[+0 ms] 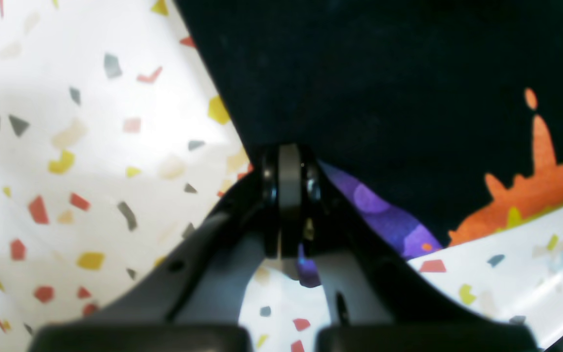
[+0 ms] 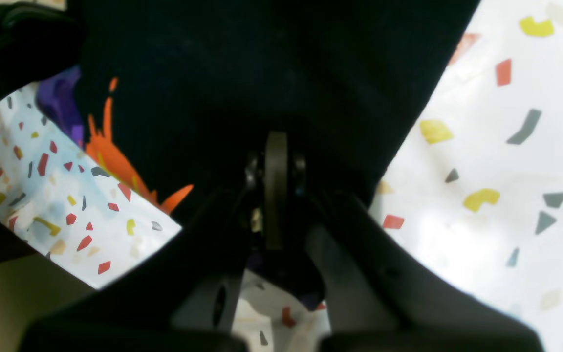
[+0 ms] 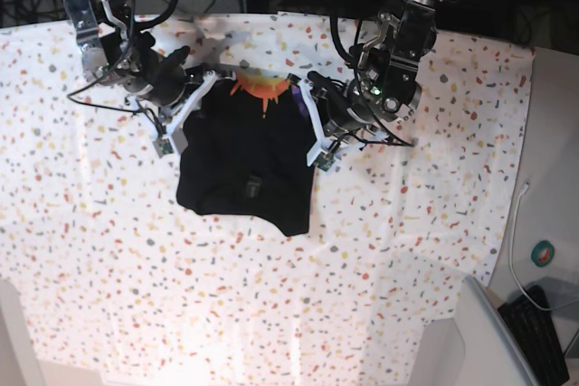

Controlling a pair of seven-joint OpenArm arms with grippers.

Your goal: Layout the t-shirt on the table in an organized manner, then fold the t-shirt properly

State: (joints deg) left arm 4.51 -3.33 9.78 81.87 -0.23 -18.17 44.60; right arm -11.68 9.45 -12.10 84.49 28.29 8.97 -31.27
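1. The table point(image 3: 99, 250) takes up most of the base view, under a white cloth flecked with red, orange, yellow and grey.
2. The t-shirt point(image 3: 246, 169) lies toward the far middle of the table. It is black and bunched into a rough block, with the orange-and-purple print at its far edge and a small dark grey label near its middle.
3. Two black arms reach in from the far side of the table and meet the t-shirt at its two far corners.
4. The left gripper point(image 1: 289, 164) has its jaws pressed together on the t-shirt's edge, beside the purple patch of the print. Black fabric fills the wrist view above it.
5. The right gripper point(image 2: 275, 161) is likewise clamped on black fabric at the opposite corner. The orange print shows off to one side, and the gripper body hides the fold underneath, so how much cloth is pinched is hard to judge.
6. Beyond the table's near right corner there is a plain white surface point(image 3: 507, 350) with a dark keyboard-like object point(image 3: 541, 330), a thin cable point(image 3: 514, 232) and a small round teal item point(image 3: 543, 253).
7. Dark cables and equipment crowd the far edge behind the arms.
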